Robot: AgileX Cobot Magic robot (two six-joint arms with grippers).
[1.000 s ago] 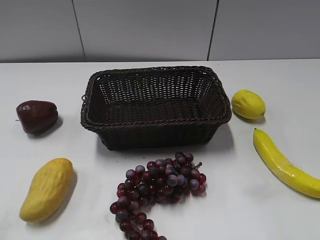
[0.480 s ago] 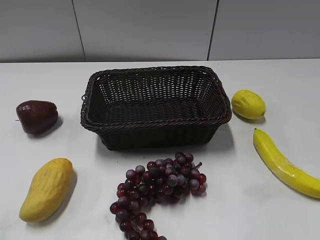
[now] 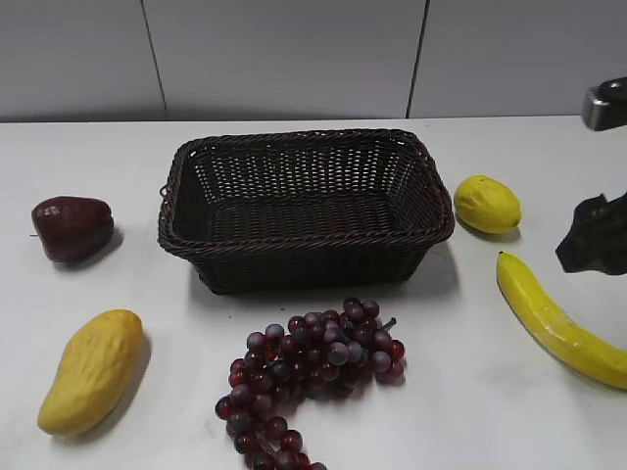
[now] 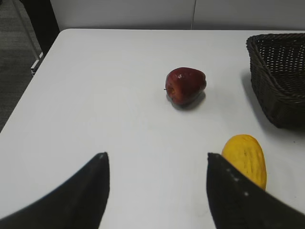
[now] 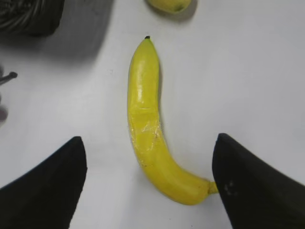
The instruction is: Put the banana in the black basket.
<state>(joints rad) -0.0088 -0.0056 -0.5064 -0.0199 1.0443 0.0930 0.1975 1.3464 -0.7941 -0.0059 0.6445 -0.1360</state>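
Banana: the long, curved, glossy yellow banana (image 3: 554,321) (image 5: 150,129) lay flat on the white table (image 3: 490,411), right of the basket and apart from it, dark tip towards the lemon.
Basket: the large rectangular dark woven wicker basket (image 3: 304,208) (image 4: 279,78) stood mid-table with nothing showing inside.
Right gripper: the black right gripper (image 5: 147,183) (image 3: 596,235) hung above the banana, fingers spread wide to either side of it, holding nothing and not touching it.
Left gripper: the black left gripper (image 4: 155,188) was also spread wide and held nothing, over bare table near the mango.
Other fruit: a small yellow lemon (image 3: 486,204) sat just right of the basket; a plump yellow mango (image 3: 92,369) (image 4: 245,160) and a dark red apple-like fruit (image 3: 72,228) (image 4: 186,85) lay to its left; a bunch of purple grapes (image 3: 312,367) lay in front.
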